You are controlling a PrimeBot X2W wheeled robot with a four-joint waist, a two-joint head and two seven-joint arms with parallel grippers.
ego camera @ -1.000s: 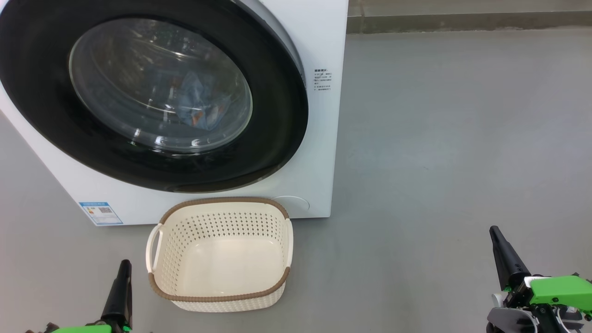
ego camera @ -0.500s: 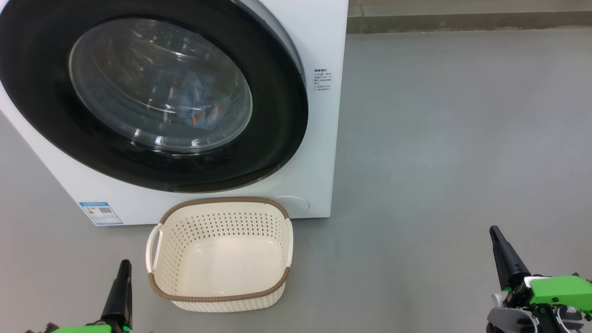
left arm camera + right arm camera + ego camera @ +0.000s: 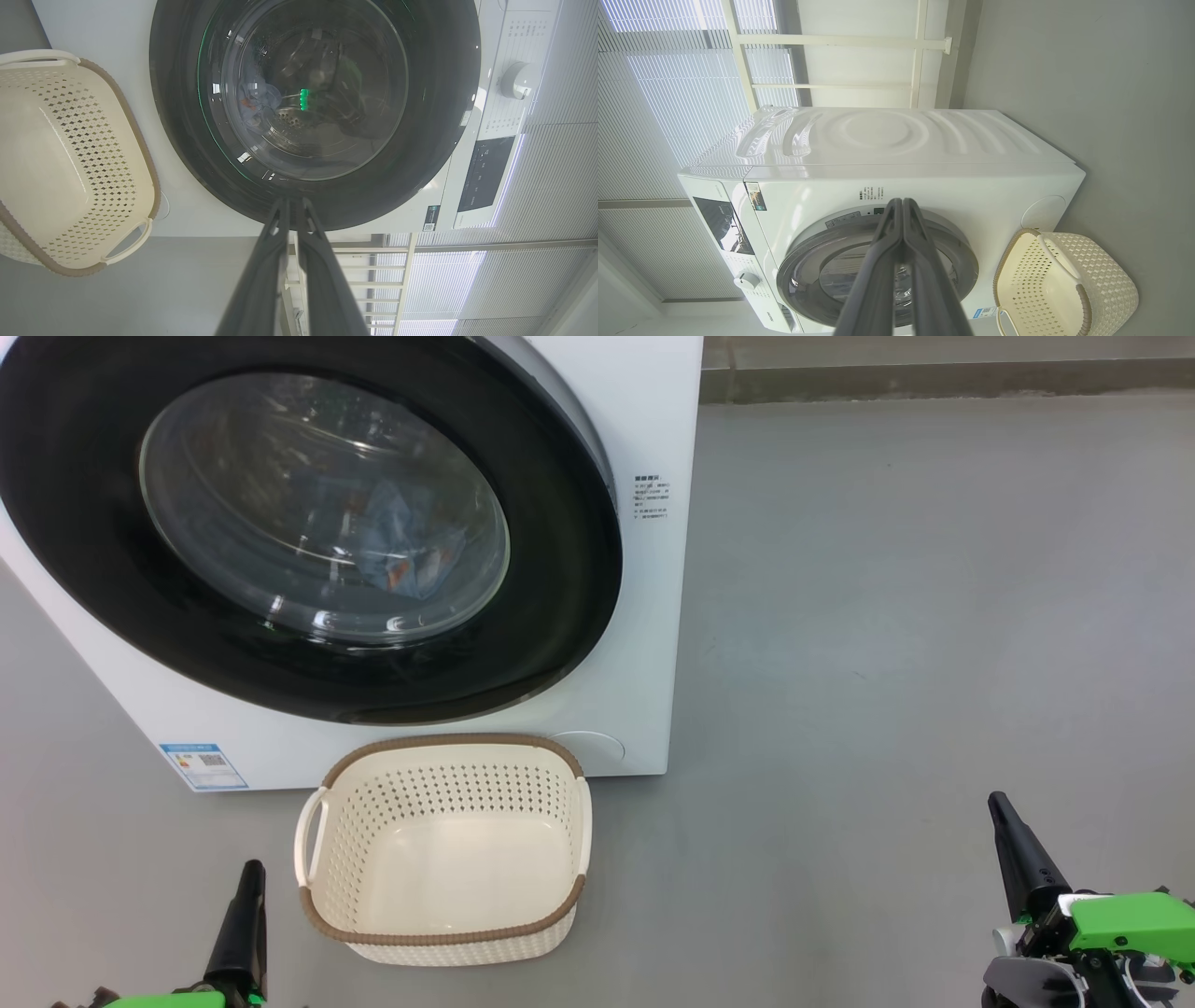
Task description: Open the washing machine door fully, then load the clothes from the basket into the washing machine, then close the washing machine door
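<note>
1. Your left gripper (image 3: pixel 250 882) sits at the lower left of the head view, just left of the basket and not touching it. Its wrist view shows the two dark fingers drawn together at the tips with nothing between them: clenched and empty.
2. The washing machine door (image 3: pixel 560 569) lies flat against the front of the washing machine (image 3: pixel 653 644), so it reads as closed. Through the glass you can see the clothes (image 3: pixel 401 546), a light blue bundle with orange, lying in the drum.
3. The basket (image 3: pixel 448 784) stands on the grey floor (image 3: pixel 887 616), just in front of the machine and below the door. Its cream bottom is bare, with no garment in it.
4. Your right gripper (image 3: pixel 1004 821) is at the lower right, well apart from basket and machine. Its wrist view shows the fingers pressed together, holding nothing.
5. Judged from this, you are at the end of the last step: the load is in and the door is shut. The next move asks little of you. Whether the latch has caught cannot be told from here, so if you doubt it, give the black rim a flat, gentle push and keep both arms clear of the basket.
</note>
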